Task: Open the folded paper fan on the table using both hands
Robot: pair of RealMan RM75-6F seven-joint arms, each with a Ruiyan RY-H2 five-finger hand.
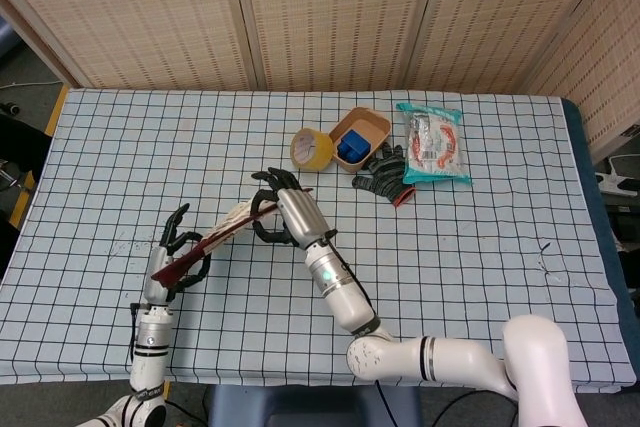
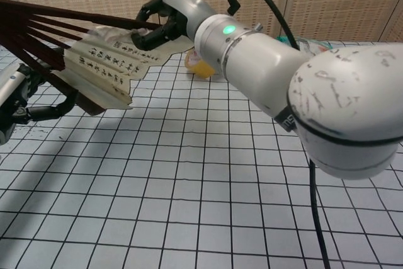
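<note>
The paper fan (image 1: 232,225) has dark red ribs and cream paper with black writing (image 2: 110,64). It is held above the checked table, partly spread. My left hand (image 1: 178,253) grips the rib end at its lower left (image 2: 22,102). My right hand (image 1: 285,212) pinches the outer dark rib near the fan's far tip (image 2: 157,26). In the chest view the paper fans out in several pleats between the ribs.
A yellow tape roll (image 1: 312,148), a tan box holding a blue object (image 1: 358,138), a black glove (image 1: 380,173) and a teal snack packet (image 1: 433,143) lie at the back centre-right. The checked tablecloth (image 1: 470,247) covers the table.
</note>
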